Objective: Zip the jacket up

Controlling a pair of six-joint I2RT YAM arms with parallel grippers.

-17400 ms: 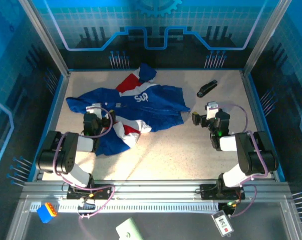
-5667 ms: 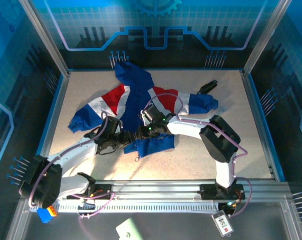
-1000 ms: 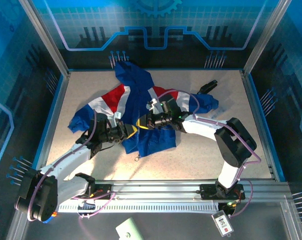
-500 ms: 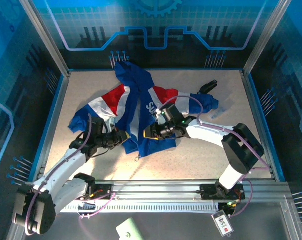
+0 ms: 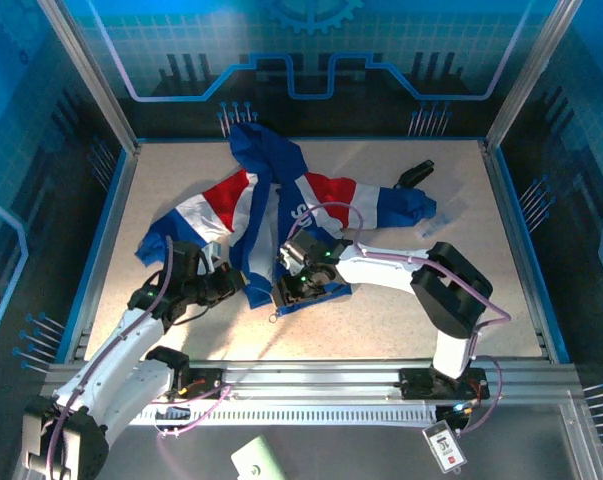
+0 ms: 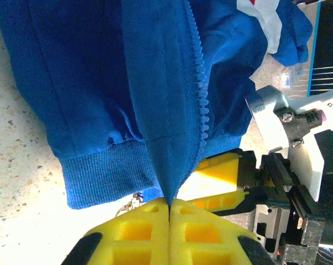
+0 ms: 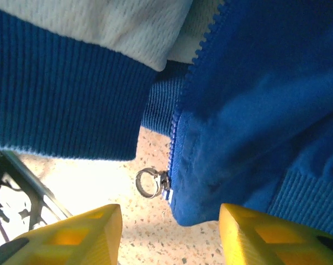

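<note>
The royal-blue jacket (image 5: 271, 200) with red and white panels lies spread on the table, hood toward the back, front hem toward me. My left gripper (image 5: 245, 287) is shut on the blue fabric edge (image 6: 170, 187) of the left front panel, just above the ribbed hem (image 6: 100, 176); the zipper teeth (image 6: 200, 99) run up beside it. My right gripper (image 5: 287, 291) hovers open over the hem, its yellow fingers (image 7: 78, 234) either side of the metal zipper ring (image 7: 148, 183) on the right panel's bottom corner. The ring (image 5: 273, 319) lies on the table.
A small black object (image 5: 413, 175) lies at the back right beside the jacket's sleeve. The enclosure's blue rim (image 5: 511, 230) borders the speckled tabletop (image 5: 401, 310). The right gripper's fingers (image 6: 224, 171) sit close to my left fingers at the hem.
Both grippers have slid down the jacket's front toward the near edge. The right gripper left the chest area and now sits over the hem by the zipper ring.
</note>
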